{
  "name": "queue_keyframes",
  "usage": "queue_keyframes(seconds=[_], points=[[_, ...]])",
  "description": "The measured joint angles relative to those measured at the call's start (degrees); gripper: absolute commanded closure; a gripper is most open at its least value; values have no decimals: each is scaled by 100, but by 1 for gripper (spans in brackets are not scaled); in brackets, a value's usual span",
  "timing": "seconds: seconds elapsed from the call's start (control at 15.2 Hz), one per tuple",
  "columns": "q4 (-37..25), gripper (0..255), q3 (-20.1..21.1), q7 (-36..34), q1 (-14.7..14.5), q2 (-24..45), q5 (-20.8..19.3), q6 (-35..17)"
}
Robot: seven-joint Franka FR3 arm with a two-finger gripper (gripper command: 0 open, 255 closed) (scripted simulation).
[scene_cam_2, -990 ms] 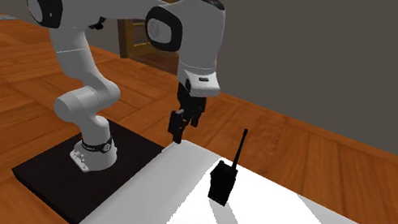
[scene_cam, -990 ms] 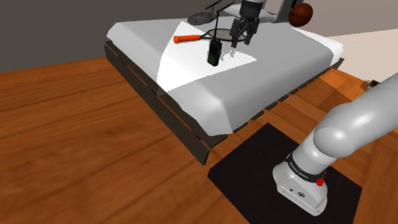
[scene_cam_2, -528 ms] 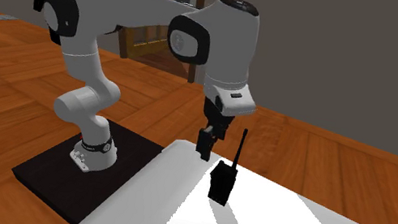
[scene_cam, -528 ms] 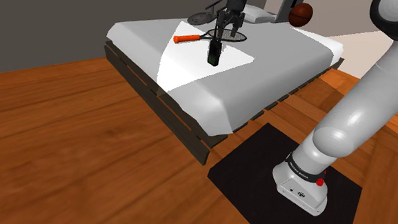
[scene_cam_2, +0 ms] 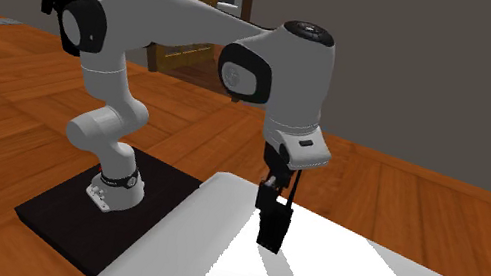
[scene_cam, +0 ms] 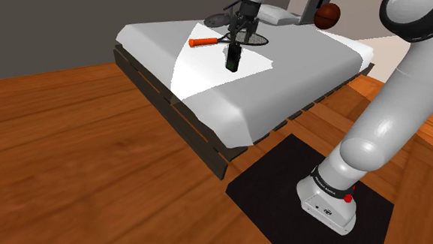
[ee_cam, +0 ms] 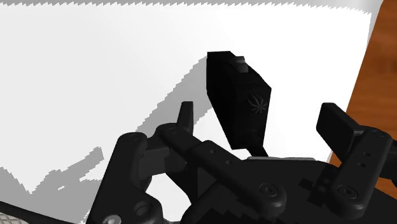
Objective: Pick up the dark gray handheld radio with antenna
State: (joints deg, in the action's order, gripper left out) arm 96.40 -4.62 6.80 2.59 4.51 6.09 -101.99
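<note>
Dark radio (ee_cam: 238, 102) stands upright on the white bed (ee_cam: 95, 63), between wide-open fingers (ee_cam: 337, 127) gripping nothing. Risk: off-centre descent or uneven closing could topple it (tall, narrow base).

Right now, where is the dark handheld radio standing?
In the shoulder view the radio stands upright on the white bed, close beside the orange-handled racket. In the wrist view it is between the open jaws, and neither one touches it.
</note>
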Motion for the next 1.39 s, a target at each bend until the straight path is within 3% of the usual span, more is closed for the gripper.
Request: queue_keyframes(seconds=[0.13, 0.2, 0.86, 1.39], points=[[167, 0, 1, 12, -2, -20, 2, -147], [193, 255, 1, 16, -2, -16, 4, -178], [211, 255, -1, 19, 0, -19, 4, -206], [-349, 255, -5, -27, 5, 7, -5, 336]])
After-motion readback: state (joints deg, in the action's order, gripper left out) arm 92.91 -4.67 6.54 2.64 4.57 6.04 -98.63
